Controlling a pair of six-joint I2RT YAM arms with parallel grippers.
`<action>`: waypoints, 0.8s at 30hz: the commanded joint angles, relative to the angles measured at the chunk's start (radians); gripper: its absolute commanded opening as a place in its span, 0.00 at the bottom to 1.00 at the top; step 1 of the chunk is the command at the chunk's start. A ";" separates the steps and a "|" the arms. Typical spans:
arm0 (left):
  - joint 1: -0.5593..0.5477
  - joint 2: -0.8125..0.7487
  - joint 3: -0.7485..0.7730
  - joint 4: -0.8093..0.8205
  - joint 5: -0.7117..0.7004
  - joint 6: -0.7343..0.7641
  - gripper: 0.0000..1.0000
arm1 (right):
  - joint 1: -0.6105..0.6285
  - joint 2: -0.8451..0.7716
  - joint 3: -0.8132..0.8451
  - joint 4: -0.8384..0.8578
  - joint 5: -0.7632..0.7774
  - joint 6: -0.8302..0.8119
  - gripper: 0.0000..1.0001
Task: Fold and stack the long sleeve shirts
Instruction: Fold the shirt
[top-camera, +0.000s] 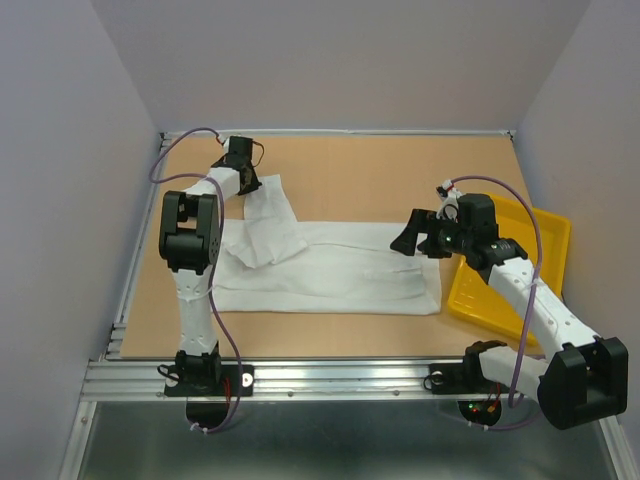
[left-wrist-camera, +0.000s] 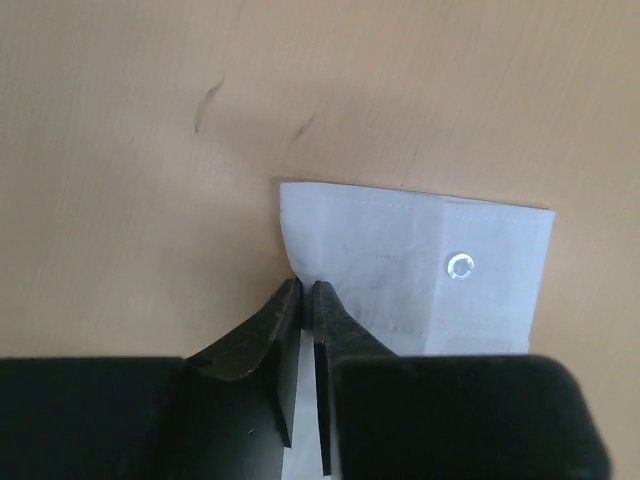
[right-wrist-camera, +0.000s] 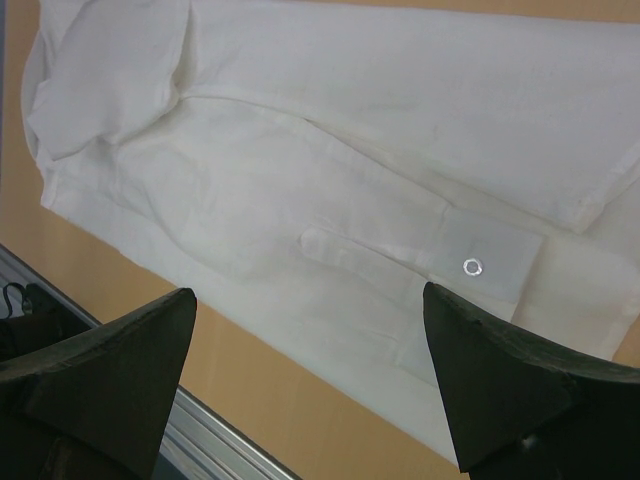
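White shirt (top-camera: 330, 272) spread across counter (top-camera: 400, 170), left tool (left-wrist-camera: 303, 292) pinched together on sleeve cuff (left-wrist-camera: 420, 265) at far left, right tool (right-wrist-camera: 308, 292) wide apart above shirt, near yellow tray (top-camera: 548, 238)

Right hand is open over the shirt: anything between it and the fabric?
Nothing. The right wrist view shows the right hand open, with the shirt and its cuff in plain sight below the fingers, nothing in the way.
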 joint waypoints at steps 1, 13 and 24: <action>-0.010 0.001 0.003 -0.029 0.028 0.026 0.08 | 0.008 -0.019 -0.002 0.006 -0.019 -0.008 1.00; -0.125 -0.408 -0.143 -0.014 0.073 0.083 0.00 | 0.009 -0.068 0.019 0.003 0.008 0.008 1.00; -0.483 -0.904 -0.551 0.053 0.223 0.153 0.00 | 0.009 -0.107 0.068 -0.005 0.044 -0.014 1.00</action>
